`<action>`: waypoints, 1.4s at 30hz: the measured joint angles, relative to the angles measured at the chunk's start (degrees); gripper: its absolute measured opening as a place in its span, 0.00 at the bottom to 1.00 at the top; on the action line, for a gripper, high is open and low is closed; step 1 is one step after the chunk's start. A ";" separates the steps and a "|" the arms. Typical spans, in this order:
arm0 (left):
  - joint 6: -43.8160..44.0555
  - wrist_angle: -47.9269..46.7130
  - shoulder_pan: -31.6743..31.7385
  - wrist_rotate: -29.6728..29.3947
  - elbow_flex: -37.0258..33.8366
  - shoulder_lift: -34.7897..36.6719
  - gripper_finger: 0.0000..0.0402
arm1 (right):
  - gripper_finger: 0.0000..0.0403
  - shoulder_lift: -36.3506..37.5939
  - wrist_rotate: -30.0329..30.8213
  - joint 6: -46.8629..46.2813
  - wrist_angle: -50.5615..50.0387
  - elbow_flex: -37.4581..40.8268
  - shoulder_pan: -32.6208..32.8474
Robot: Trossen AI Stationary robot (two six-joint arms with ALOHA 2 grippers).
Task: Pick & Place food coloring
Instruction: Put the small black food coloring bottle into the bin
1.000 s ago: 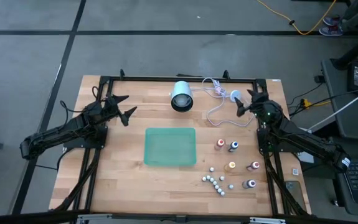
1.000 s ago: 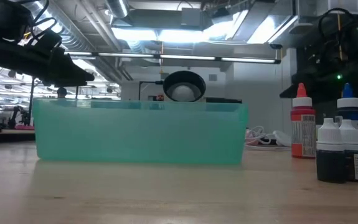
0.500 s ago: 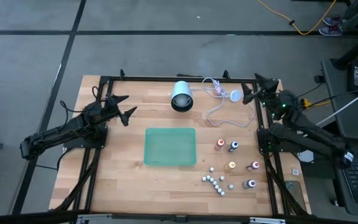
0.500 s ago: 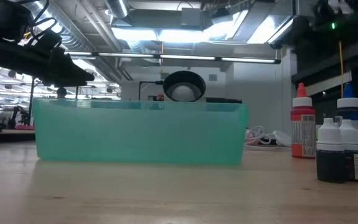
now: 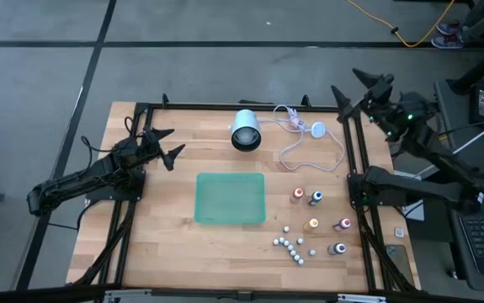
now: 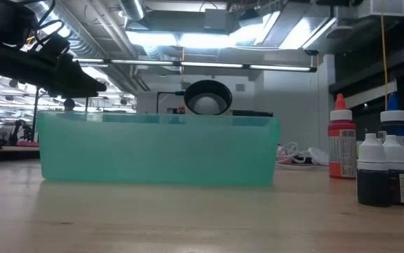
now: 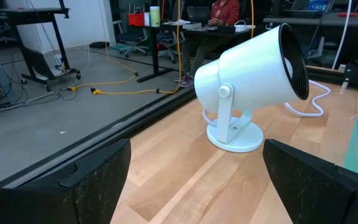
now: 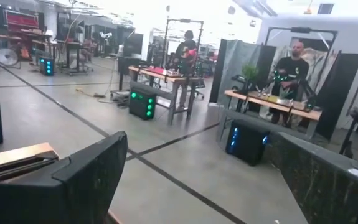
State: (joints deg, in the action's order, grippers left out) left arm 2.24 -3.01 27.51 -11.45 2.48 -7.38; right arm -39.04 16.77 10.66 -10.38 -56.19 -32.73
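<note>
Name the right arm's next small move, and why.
Probably swing the right gripper back in over the table and down toward the red bottle. Its fingers are open and empty, raised past the table's far right corner, while all the bottles stand beside the green tray, none in it.

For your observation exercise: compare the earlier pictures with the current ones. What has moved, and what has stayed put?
The right claw, open and empty, swung up and back from above the table's far right corner to beyond its edge. Nothing was grasped or released. The left claw, the green tray, the lamp and the food coloring bottles stayed as they were.
</note>
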 joint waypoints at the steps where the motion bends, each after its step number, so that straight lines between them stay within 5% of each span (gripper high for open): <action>1: 0.00 0.00 0.00 -0.01 0.01 -0.01 0.90 | 0.99 -1.00 -0.05 0.17 -0.97 -1.93 0.00; 15: 0.00 0.00 0.00 0.00 0.00 0.00 0.90 | 0.99 -12.16 -14.98 0.04 -17.48 -19.96 2.87; 42: 0.00 0.00 0.00 0.00 0.02 -0.02 0.90 | 0.99 -39.06 -11.89 1.85 -43.08 -28.12 37.67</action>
State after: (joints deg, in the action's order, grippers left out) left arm 2.24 -3.01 27.51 -11.44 2.50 -7.40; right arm -78.11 4.89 12.51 -53.46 -84.31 4.94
